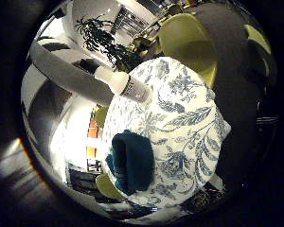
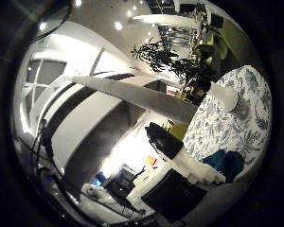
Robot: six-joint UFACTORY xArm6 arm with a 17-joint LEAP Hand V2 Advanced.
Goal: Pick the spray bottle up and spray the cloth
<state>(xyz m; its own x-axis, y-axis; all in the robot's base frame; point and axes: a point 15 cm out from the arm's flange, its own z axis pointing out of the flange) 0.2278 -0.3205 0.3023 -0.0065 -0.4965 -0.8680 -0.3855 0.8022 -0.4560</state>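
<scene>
A round table [image 1: 189, 123] covered with a blue-and-white leaf-patterned tablecloth is seen from the palm, and both of the task's things are found on it. The spray bottle [image 1: 125, 85], white with a grey label band, is placed near the table's edge; whether it stands upright or lies on its side cannot be settled from these views. The cloth [image 1: 130, 161], dark teal and folded into a thick bundle, is laid on the tablecloth well apart from the bottle, close to another part of the table's edge. Yellow-green chairs [image 1: 187, 42] are set around the table, and a leafy plant [image 2: 165, 59] is seen beyond it. Of the hand [image 2: 184, 158], only a black-and-white finger is shown reaching into the thumb-side view; it looks fairly straight and nothing is held by it, so the hand is judged to be relaxed and empty. The bottle is not touched and neither thing fills a view, so the palm is judged to be some way off from both. The step in hand is therefore taken to be the approach, with the pick-up not yet begun. For the next move, the palm would need to be brought down beside the bottle's body and the fingers wrapped round it, with one left free for the trigger, before the nozzle is turned toward the cloth.
</scene>
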